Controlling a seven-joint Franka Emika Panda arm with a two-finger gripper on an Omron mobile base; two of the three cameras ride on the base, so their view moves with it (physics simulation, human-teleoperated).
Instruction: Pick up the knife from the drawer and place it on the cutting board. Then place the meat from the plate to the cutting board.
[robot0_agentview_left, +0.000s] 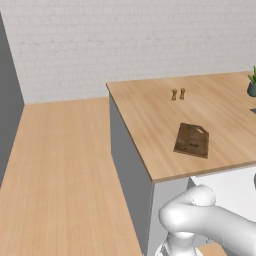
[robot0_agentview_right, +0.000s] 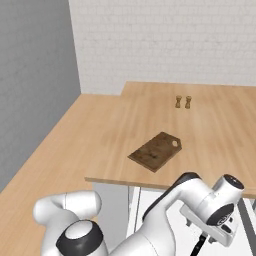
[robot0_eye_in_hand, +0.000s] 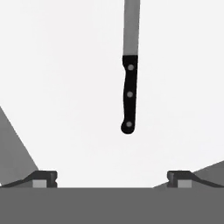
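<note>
Spread wide and gripping nothing, the end effector (robot0_eye_in_hand: 112, 177) hangs over the white floor of the drawer (robot0_eye_in_hand: 57, 87), below the front edge of the worktop (robot0_agentview_right: 150, 125). Ahead of its tips lies the knife (robot0_eye_in_hand: 129, 74), flat on the drawer floor; in the hand view its long axis runs straight away from the fingers, black handle nearest, grey blade pointing off. Up on the worktop, the cutting board (robot0_agentview_right: 156, 151) lies near the front edge, empty, its hole at the far corner.

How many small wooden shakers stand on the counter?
2: the left shaker and the right shaker stand side by side on the counter, beyond the cutting board.
</note>
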